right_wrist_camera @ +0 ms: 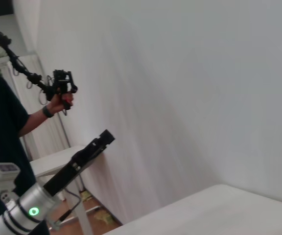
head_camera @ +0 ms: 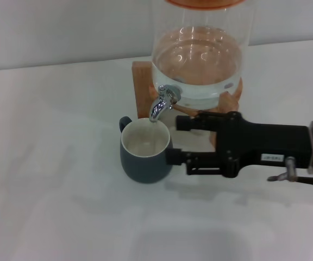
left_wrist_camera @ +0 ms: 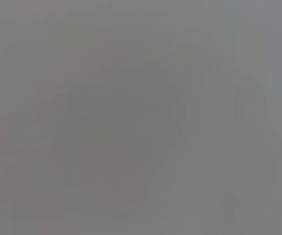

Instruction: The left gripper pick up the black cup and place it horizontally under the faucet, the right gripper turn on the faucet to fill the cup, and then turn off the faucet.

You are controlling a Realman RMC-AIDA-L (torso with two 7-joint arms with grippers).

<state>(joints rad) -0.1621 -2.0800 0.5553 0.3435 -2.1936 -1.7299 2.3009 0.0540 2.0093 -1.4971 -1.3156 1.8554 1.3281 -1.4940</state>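
The black cup (head_camera: 144, 160) stands upright on the white table, its cream inside open upward, directly under the spout of the chrome faucet (head_camera: 162, 103). The faucet sits on a clear glass dispenser (head_camera: 200, 60) on a wooden stand (head_camera: 142, 81). My right gripper (head_camera: 174, 140) reaches in from the right and is open. Its upper finger lies just below the faucet, and its lower finger is beside the cup's right wall. My left gripper (right_wrist_camera: 98, 144) is out of the head view. It shows only in the right wrist view, raised off to the side on its silver arm with the green light (right_wrist_camera: 33, 211).
The dispenser holds water in its lower part. In the right wrist view a person (right_wrist_camera: 4, 147) stands beside a small table (right_wrist_camera: 53, 159), holding up a hand-held device (right_wrist_camera: 62, 85). A white wall is behind. The left wrist view shows only plain grey.
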